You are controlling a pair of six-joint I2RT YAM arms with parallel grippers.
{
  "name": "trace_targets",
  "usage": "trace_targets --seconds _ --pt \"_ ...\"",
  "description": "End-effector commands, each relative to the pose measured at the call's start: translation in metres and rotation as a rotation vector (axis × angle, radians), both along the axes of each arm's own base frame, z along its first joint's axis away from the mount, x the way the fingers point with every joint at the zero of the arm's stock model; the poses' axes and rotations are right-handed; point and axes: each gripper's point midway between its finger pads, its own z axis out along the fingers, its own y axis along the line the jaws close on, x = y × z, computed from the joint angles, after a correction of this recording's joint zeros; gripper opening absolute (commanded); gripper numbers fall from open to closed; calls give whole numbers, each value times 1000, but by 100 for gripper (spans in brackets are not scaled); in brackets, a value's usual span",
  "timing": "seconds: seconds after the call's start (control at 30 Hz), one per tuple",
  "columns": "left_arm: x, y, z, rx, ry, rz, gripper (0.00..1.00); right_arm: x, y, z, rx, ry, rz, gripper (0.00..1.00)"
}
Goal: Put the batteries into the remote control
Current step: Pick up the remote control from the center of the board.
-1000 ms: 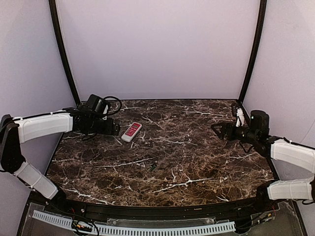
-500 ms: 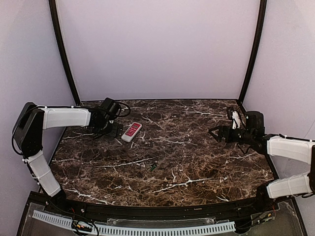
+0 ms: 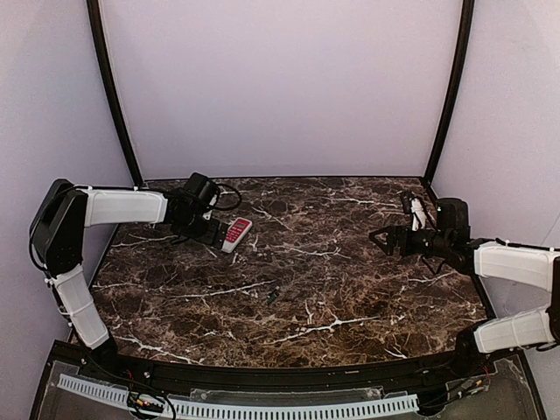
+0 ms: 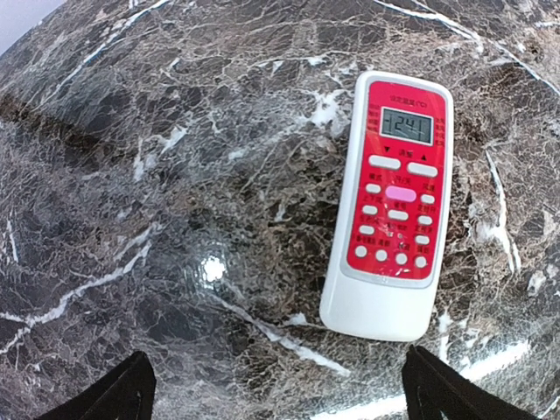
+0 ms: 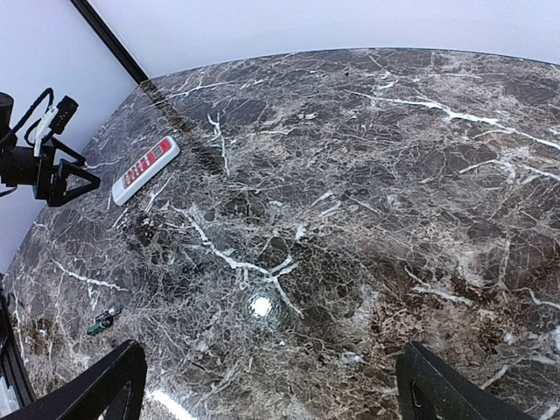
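Left jaws: spread fully wide and holding nothing. In your left wrist view only the two dark fingertips (image 4: 127,394) show, at the bottom corners, with bare marble between them.
Left jaws, place: low over the far left of the desk (image 3: 350,289), just beside the left side of the remote control (image 3: 234,233). From overhead you cannot tell whether they touch it. In the wrist view the remote lies ahead of the fingertips, nearer the right-hand one and clear of both.
Right jaws: also fully wide and empty. Your right wrist view shows the fingertips (image 5: 109,385) at its bottom corners, over bare marble.
Right jaws, place: over the right side of the desk, pointing left, well apart from the remote and the batteries.
Remote control: flat on the desk with its red face up and slanted to the desk's edges. You can see a small grey screen with digits at one end, then rows of pale buttons, one of them pink. A plain white strip sits at the end nearest the left jaws.
Batteries: small dark slim pieces (image 3: 272,296) lying near the middle of the desk, well apart from the remote. Your right wrist view shows a touch of green on them, but you cannot count them.
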Motion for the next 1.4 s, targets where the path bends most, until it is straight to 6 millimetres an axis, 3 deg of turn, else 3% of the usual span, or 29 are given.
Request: trace_targets --seconds 0.0,0.43,0.67,0.87,1.37 --pt "0 -1 -5 3 46 -53 100 2 6 12 15 -43 45 99" --pt "12 2 -33 -16 139 -92 100 -5 9 19 38 -78 82 99" --pt "2 -35 -35 -171 186 -213 100 -4 10 14 41 -65 90 99" --pt "-1 -46 -38 -139 176 -257 100 -2 10 13 49 -60 94 99" --pt "7 -47 -66 -10 198 -215 75 -5 10 23 65 -85 100 99"
